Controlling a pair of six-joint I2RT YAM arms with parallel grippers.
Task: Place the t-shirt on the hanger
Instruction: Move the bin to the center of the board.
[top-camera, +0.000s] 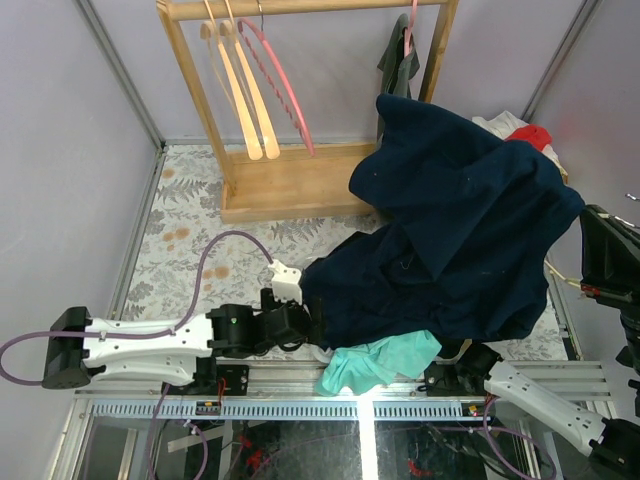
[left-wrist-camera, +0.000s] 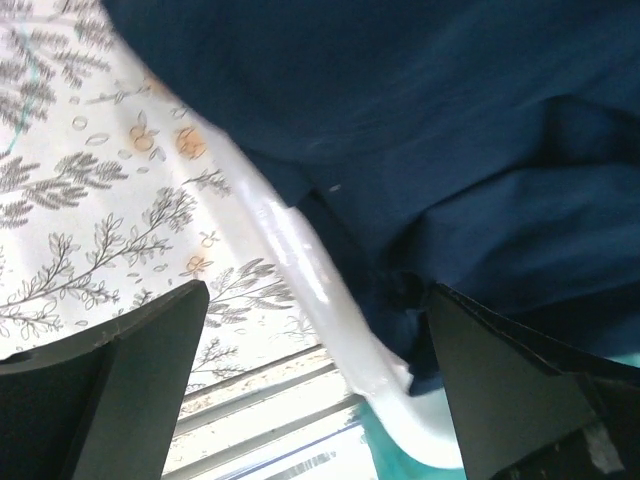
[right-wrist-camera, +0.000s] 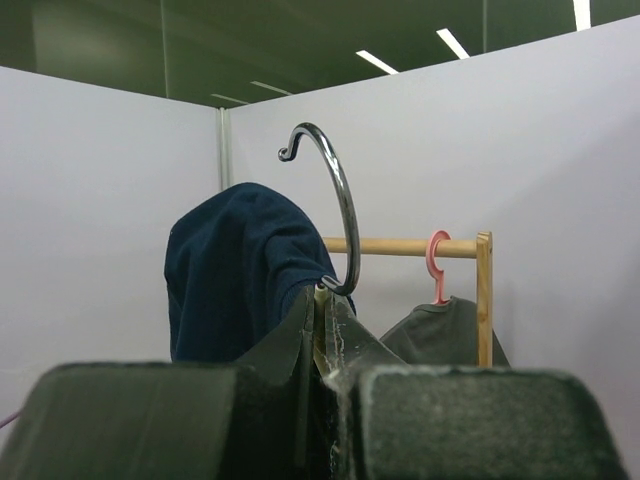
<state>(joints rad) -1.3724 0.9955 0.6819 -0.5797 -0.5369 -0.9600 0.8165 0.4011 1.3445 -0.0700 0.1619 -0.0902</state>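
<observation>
The navy t-shirt (top-camera: 450, 230) hangs in a big heap over the right half of the table. In the right wrist view its fabric (right-wrist-camera: 235, 270) is draped over one side of the hanger. My right gripper (right-wrist-camera: 325, 310) is shut on the cream hanger's neck, just below its metal hook (right-wrist-camera: 335, 195); in the top view the gripper is at the far right edge, beside the shirt. My left gripper (top-camera: 310, 325) is at the shirt's lower left edge. It is open (left-wrist-camera: 320, 390), and a pale hanger arm (left-wrist-camera: 300, 265) runs between its fingers under the navy fabric (left-wrist-camera: 450, 150).
A wooden rack (top-camera: 300, 190) at the back holds light-wood hangers (top-camera: 245, 90), a pink hanger (top-camera: 285, 90) and a grey-green top (top-camera: 400, 60). A teal cloth (top-camera: 375, 365) lies at the near edge. White and red clothes (top-camera: 520, 130) lie at the far right.
</observation>
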